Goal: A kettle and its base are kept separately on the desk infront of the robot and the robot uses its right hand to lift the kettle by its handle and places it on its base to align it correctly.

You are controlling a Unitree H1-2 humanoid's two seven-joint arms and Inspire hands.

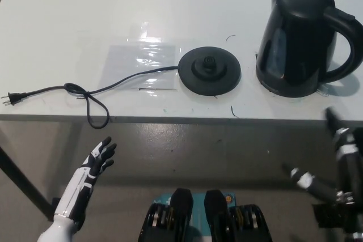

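Sitting upright on desk (68,15), kettle (298,41) w/ handle above right hand (340,157), empty, fingers apart, base (210,70) left.

kettle (300,41): glossy black plastic | base (210,70): matt black plastic | desk (85,21): smooth white
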